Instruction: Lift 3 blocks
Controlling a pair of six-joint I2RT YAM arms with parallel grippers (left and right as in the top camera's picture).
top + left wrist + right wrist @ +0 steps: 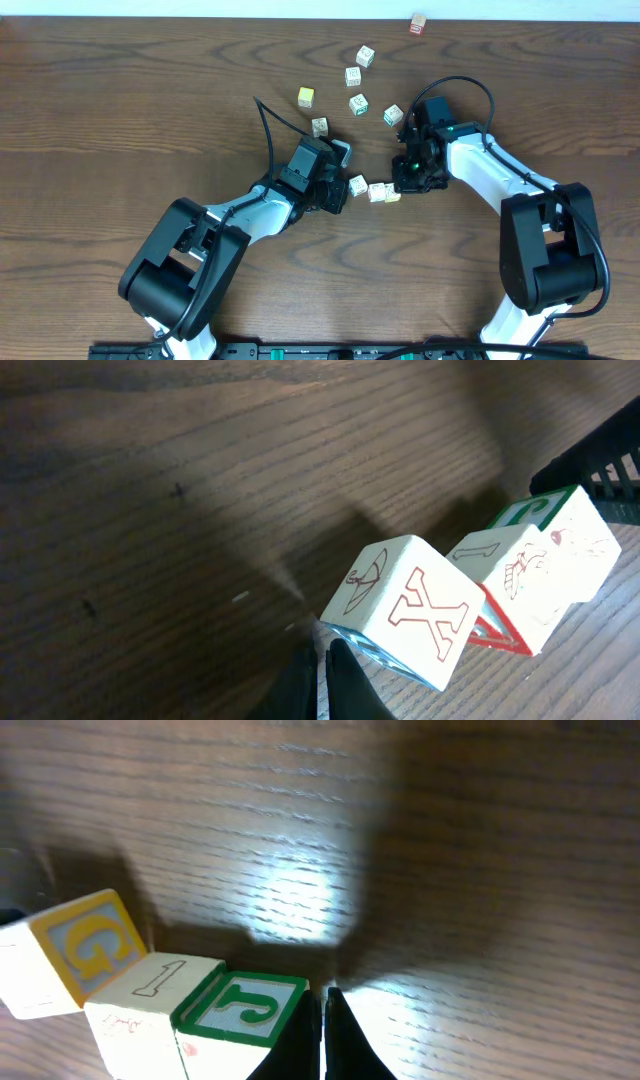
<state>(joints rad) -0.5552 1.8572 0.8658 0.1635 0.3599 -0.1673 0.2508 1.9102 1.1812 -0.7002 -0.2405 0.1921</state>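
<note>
Three whitish blocks [377, 192], lettered red, yellow and green, are seen touching in a row between the clenched left pincer [322, 665] and clenched right pincer [322, 1020].

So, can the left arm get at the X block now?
Likely yes: the X block sits right at the tips of the shut left gripper, with nothing between them.

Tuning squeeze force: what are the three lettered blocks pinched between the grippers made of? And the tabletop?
Blocks: probably wood with a matte off-white coat and printed coloured letters and outlines. Edges are crisp with no gloss, but plastic cannot be ruled out.
Tabletop: dark brown with visible wood grain and a soft sheen under the wrist light. Solid wood or laminate, cannot tell which.
</note>
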